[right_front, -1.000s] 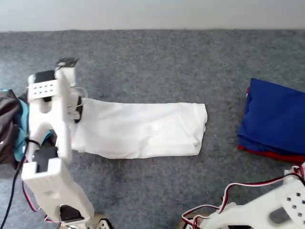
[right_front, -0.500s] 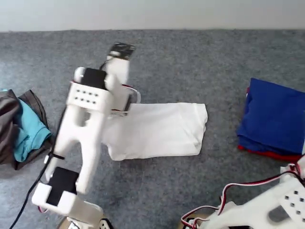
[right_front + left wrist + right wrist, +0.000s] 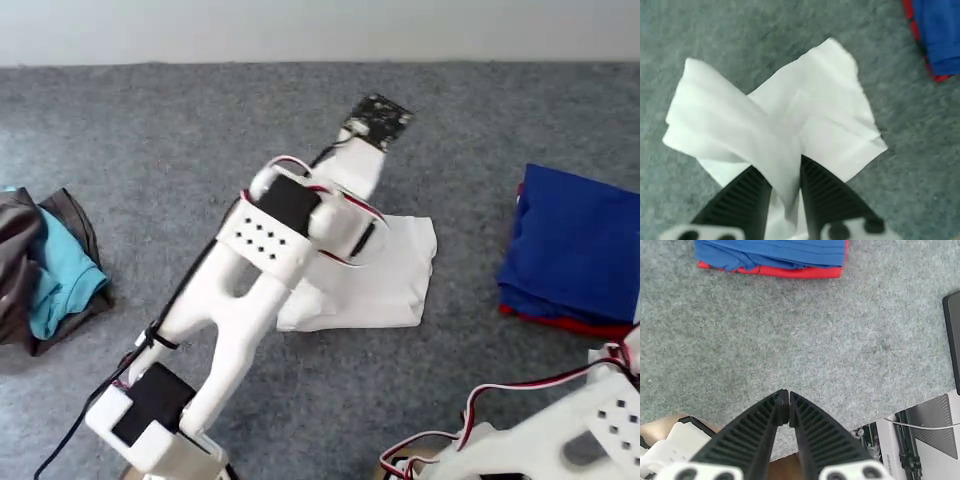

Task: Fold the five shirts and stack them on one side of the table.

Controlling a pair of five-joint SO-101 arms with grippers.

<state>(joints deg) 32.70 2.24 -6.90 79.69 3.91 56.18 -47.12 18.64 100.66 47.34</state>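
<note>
White shirt hangs pinched in left claw.

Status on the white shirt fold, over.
Left gripper shut on white shirt, one end held above the rest. Right gripper shut, empty, short of folded stack. Unfolded pile lies apart.

Five shirts lie on the one grey surface. One white shirt is near the centre. At three o'clock are two in one stack: one blue shirt on top and one red shirt showing beneath it. At nine o'clock are two more in one heap: one teal shirt and one dark grey shirt. There are two white arms: one left arm and one right arm at five o'clock.
</note>
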